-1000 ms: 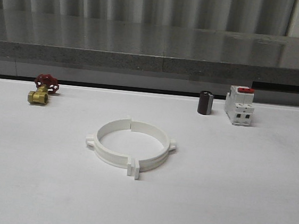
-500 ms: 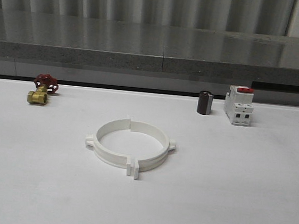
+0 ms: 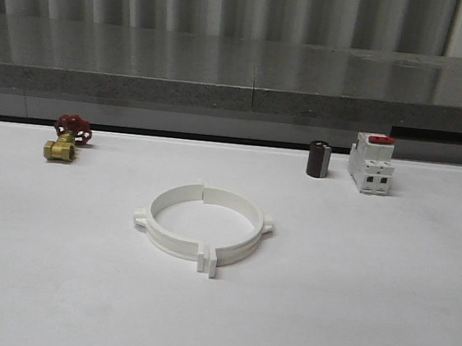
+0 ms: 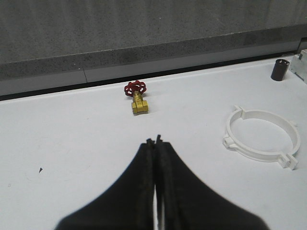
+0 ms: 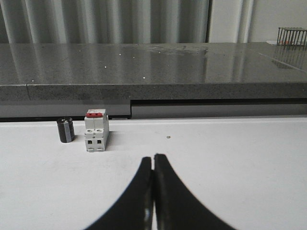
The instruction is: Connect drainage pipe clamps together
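The two white drainage pipe clamps (image 3: 201,224) lie in the middle of the white table, set end to end as one wide ring. Their front flanges (image 3: 207,261) touch side by side, and a small step shows at the rear seam. In the left wrist view the same ring (image 4: 261,136) lies well off to one side of my left gripper (image 4: 154,141), which is shut with nothing between its fingers. My right gripper (image 5: 153,156) is also shut and holds nothing, over bare table short of the breaker.
A brass valve with a red handwheel (image 3: 67,139) sits at the back left. A dark cylinder (image 3: 318,160) and a white breaker with a red switch (image 3: 371,164) stand at the back right. A grey stone ledge (image 3: 239,99) bounds the table behind them.
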